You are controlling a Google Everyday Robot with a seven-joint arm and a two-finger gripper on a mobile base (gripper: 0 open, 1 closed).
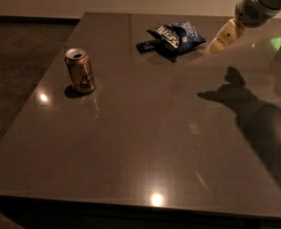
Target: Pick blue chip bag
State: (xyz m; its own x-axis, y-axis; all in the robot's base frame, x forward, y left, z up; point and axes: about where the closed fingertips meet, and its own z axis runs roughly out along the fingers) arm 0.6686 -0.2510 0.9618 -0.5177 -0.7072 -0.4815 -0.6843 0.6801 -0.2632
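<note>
Camera view: a dark, glossy desk (pixel 145 147) fills most of the picture, with small lamp glints on its surface. The blue chip bag (pixel 175 36) lies flat and crumpled near the far edge, a little right of centre, its white lettering facing up. Its long axis runs roughly across the picture, from a dark flattened end at the lower left to a fuller, puffed end at the upper right. A gold drink can (pixel 80 70) stands upright well apart from it, toward the left side of the desk.

The hand (pixel 219 42) comes in from the upper right corner on a pale arm, pointing down and leftward. It hangs above the desk just beside the bag's right end — near it but not touching, with a strip of bare desk between them. Only one cream-coloured part of the hand can be made out, but the hand is open; it carries nothing that shows. Its shadow (pixel 236 97) falls on the desk nearer the camera, to the right.

The relation that matters: the bag lies to the left of the hand and slightly lower in the picture, its puffed end the nearer one. The coming move is likely a short travel leftward and down over that end, closing across the bag's short width rather than along its length.
</note>
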